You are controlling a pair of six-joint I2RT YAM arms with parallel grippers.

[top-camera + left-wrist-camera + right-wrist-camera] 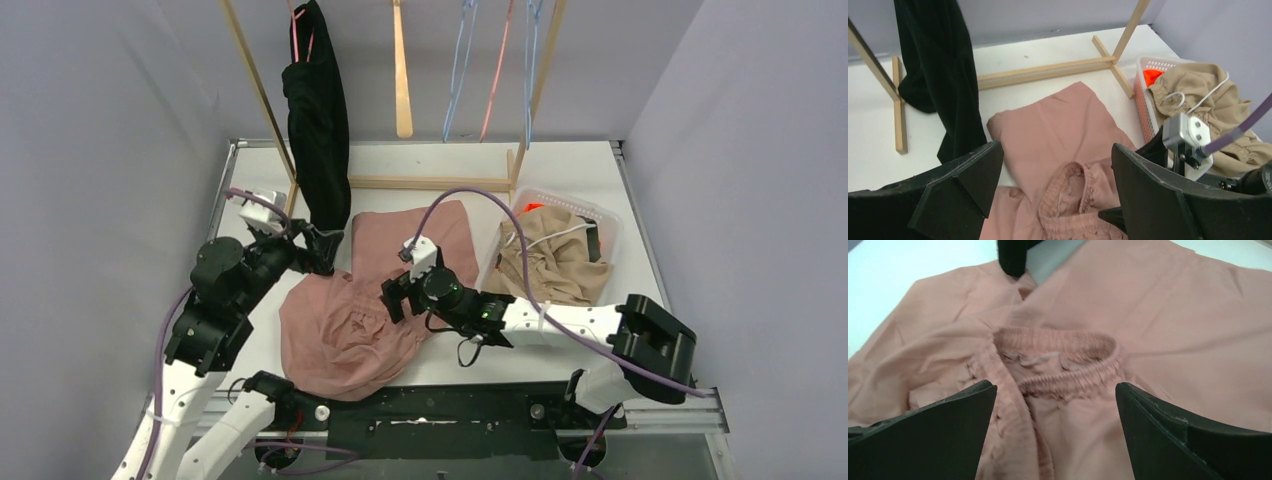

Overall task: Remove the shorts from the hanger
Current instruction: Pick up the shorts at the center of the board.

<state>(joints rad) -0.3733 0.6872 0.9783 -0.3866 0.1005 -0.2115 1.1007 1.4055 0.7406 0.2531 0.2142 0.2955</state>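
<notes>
Both open-jawed: L gripper (322, 247), R gripper (392, 297), over pink shorts (340, 335).
Best: pinch hanging dark shorts (318, 130) low, tug off hanger (295, 45).

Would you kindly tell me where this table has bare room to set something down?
Bare table lies behind the rack's base bar, and a strip between the pink shorts and the left arm. The middle and the basket are crowded.
</notes>
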